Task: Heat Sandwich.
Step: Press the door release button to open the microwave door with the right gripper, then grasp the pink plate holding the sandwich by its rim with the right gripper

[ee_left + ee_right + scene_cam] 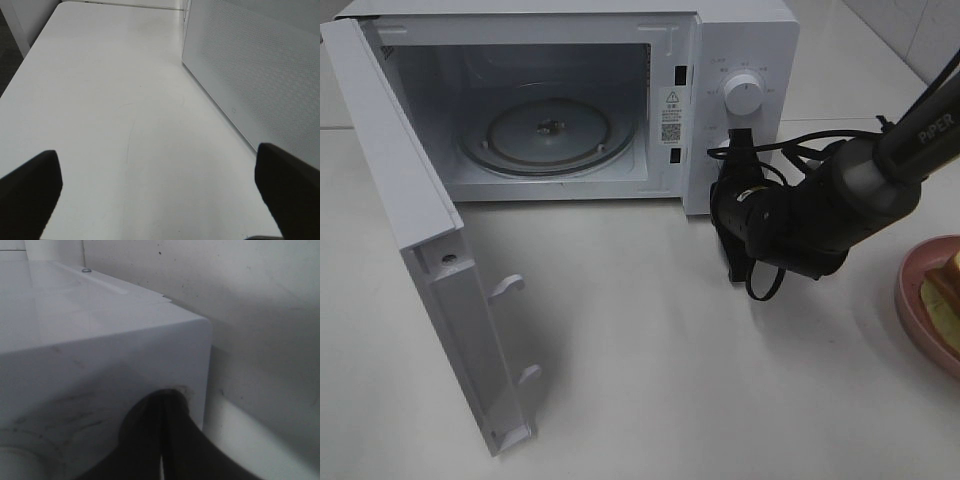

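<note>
The sandwich (948,285) lies on a pink plate (918,322) at the right edge of the exterior high view, partly cut off. The white microwave (745,40) stands at the back with its door (440,290) swung wide open to the left, showing an empty glass turntable (548,135). My right gripper (741,137) is shut with nothing in it, its tips at the control panel just below the knob (743,95). In the right wrist view the shut fingertips (162,402) press close to the white panel (100,380). My left gripper (159,192) is open and empty above bare table.
The open door juts out over the left part of the table (650,380). A perforated white panel (260,75) runs beside the left gripper. The right arm and its black cables (800,215) stretch between the microwave and the plate.
</note>
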Tool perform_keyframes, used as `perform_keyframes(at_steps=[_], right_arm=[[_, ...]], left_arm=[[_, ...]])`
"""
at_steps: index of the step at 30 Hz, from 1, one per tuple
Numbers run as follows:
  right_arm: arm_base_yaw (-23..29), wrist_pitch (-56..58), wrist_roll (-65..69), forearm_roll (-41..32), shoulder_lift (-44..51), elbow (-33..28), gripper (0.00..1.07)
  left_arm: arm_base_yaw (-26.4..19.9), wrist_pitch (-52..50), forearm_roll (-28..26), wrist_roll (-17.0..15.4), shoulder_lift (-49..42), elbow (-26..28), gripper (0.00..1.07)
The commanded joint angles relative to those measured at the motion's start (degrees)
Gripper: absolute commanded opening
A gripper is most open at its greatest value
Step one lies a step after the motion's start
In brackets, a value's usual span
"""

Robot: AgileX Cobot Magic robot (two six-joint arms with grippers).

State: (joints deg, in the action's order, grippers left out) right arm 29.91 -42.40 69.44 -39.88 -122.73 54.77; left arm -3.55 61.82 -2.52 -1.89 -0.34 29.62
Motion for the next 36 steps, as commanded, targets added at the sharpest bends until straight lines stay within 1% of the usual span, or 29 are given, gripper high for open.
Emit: perform_keyframes(at_steps=[1,3,6,7,8,10,11,13,15,16,18,21,23,26,29,32,33,34,36], right_arm=[[0.4,-4.2,0.2,3.3,1.4,-0.7,0.00],[1.0,-4.2,0.3,3.4,2.9,-3.2,0.00],[1.0,-4.0,0.3,3.4,4.2,-4.8,0.00],[1.5,-3.7,0.2,3.4,5.5,-6.6,0.00],[1.5,-3.7,0.2,3.4,5.5,-6.6,0.00],[1.5,-2.9,0.2,3.4,6.8,-8.4,0.00],[1.5,-1.8,0.2,3.4,8.3,-10.5,0.00],[1.5,-1.2,0.2,3.4,9.2,-11.6,0.00],[1.5,-0.6,0.1,3.6,11.1,-13.9,0.01],[1.5,-0.6,-0.6,4.2,13.2,-15.9,0.01],[1.5,-0.6,-0.9,4.7,14.2,-16.8,0.01],[1.5,1.3,-1.6,7.6,19.1,-20.8,0.01],[1.5,1.9,-1.9,8.4,20.2,-21.4,0.01],[1.5,4.5,-3.7,12.8,24.4,-24.2,0.01],[1.5,7.0,-4.8,14.4,26.3,-25.2,0.01],[1.4,13.3,-10.8,17.5,30.4,-25.9,0.02],[1.4,13.3,-10.8,17.5,30.4,-25.9,0.02],[1.4,17.0,-15.2,19.0,32.4,-25.9,0.03],[1.4,20.6,-21.1,19.7,34.3,-25.9,0.03]], left_arm=[[-0.2,-0.6,-0.4,-0.2,-1.0,-0.1,1.00],[-0.2,-0.6,-0.4,-0.2,-1.0,-0.1,1.00],[-0.2,-0.6,-0.4,-0.2,-1.0,-0.1,1.00],[-0.2,-0.6,-0.4,-0.2,-1.0,-0.1,1.00],[-0.2,-0.6,-0.4,-0.2,-1.0,-0.1,1.00],[-0.2,-0.6,-0.4,-0.2,-1.0,-0.1,1.00],[-0.2,-0.6,-0.4,-0.2,-1.0,-0.1,1.00],[-0.2,-0.6,-0.4,-0.2,-1.0,-0.1,1.00],[-0.2,-0.6,-0.4,-0.2,-1.0,-0.1,1.00],[-0.2,-0.6,-0.4,-0.2,-1.0,-0.1,1.00],[-0.2,-0.6,-0.4,-0.2,-1.0,-0.1,1.00],[-0.2,-0.6,-0.4,-0.2,-1.0,-0.1,1.00],[-0.2,-0.6,-0.4,-0.2,-1.0,-0.1,1.00],[-0.2,-0.6,-0.4,-0.2,-1.0,-0.1,1.00],[-0.2,-0.6,-0.4,-0.2,-1.0,-0.1,1.00],[-0.2,-0.6,-0.4,-0.2,-1.0,-0.1,1.00],[-0.2,-0.6,-0.4,-0.2,-1.0,-0.1,1.00],[-0.2,-0.6,-0.4,-0.2,-1.0,-0.1,1.00],[-0.2,-0.6,-0.4,-0.2,-1.0,-0.1,1.00]])
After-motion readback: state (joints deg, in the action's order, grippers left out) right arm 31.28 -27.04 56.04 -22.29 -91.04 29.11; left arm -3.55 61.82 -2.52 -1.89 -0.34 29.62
